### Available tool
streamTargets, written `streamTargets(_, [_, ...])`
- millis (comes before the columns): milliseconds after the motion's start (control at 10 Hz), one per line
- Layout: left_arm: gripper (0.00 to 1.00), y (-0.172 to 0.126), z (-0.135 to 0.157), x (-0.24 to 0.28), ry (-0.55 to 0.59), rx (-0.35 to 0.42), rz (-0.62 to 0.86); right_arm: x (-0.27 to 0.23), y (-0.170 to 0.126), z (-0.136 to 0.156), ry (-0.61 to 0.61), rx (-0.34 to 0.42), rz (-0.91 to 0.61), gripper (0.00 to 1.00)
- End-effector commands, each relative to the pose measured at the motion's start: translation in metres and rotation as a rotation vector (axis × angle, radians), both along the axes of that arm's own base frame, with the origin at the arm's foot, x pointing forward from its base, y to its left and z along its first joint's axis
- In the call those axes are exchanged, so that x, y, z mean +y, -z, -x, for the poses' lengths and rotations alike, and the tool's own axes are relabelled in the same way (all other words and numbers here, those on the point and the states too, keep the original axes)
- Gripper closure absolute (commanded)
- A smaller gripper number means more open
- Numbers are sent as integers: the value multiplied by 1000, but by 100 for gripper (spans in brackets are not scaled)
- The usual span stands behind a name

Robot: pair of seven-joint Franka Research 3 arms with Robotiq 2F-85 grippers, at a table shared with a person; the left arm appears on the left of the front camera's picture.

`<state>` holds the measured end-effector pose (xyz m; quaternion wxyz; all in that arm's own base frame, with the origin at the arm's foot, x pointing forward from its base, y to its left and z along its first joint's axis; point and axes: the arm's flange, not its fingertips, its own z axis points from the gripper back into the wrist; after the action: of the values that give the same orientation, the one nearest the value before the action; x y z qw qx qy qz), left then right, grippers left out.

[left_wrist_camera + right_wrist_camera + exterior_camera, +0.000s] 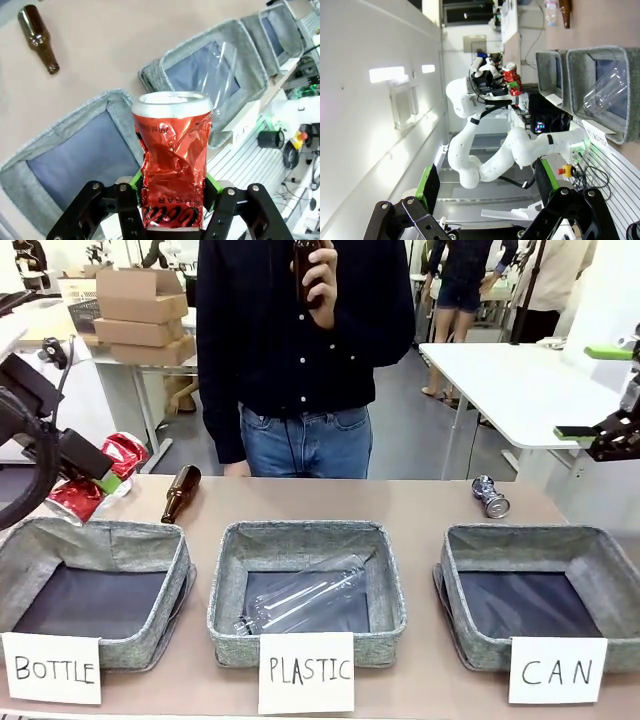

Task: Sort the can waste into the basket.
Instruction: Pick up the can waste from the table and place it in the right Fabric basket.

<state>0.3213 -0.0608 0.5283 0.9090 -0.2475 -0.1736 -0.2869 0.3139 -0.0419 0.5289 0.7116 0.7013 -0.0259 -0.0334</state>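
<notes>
You're at the carry step, as I judge it: your left gripper (173, 185) clamps the red can (172, 145) far to the left of the CAN basket (600, 548). Next, swing it across above that basket and release. The can's long axis runs across the fingers, silver rim pointing outward. Your right gripper (485, 200) stands open.

left jaws: clamped on red can (172, 160) | grey basket (75, 165) below | brown bottle (37, 37) on table (125, 45)

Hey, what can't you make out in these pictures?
Red can: print crumpled, lower sides hidden by the left gripper, left wrist view.
Blue and silver can: print too small, front view.
Brown bottle: top cut by the upper edge, middle behind the person's hand, front view.
</notes>
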Motion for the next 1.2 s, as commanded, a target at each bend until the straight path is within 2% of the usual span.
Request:
streamTargets(0, [64,11,2,-25,182,-33,155,0,0,0,0,0,0,0])
streamTargets(100, [64,7,-8,-78,313,-123,171,0,-5,8,2,-64,97,0])
streamTargets(200, [64,-9,-11,-148,521,-223,217,-14,-15,23,29,-98,188,0])
streamTargets(300, [64,-21,-4,-204,682,-250,235,-41,-22,40,68,-120,284,0])
streamTargets(500, [64,-33,21,-307,896,-357,226,-106,-25,86,210,-63,495,0])
streamTargets(600, [64,-34,26,-355,971,-380,242,-133,-21,113,277,-41,558,0])
streamTargets(700, [64,-33,29,-413,1028,-443,257,-153,-10,142,323,-32,605,0])
streamTargets(900, [64,-19,36,-490,1097,-502,281,-162,22,177,184,-37,727,0])
streamTargets(1000, [64,1,35,-521,1085,-540,257,-165,37,192,94,-28,759,0])
streamTargets(1100, [64,21,33,-540,1082,-513,220,-172,44,204,67,-69,711,0])
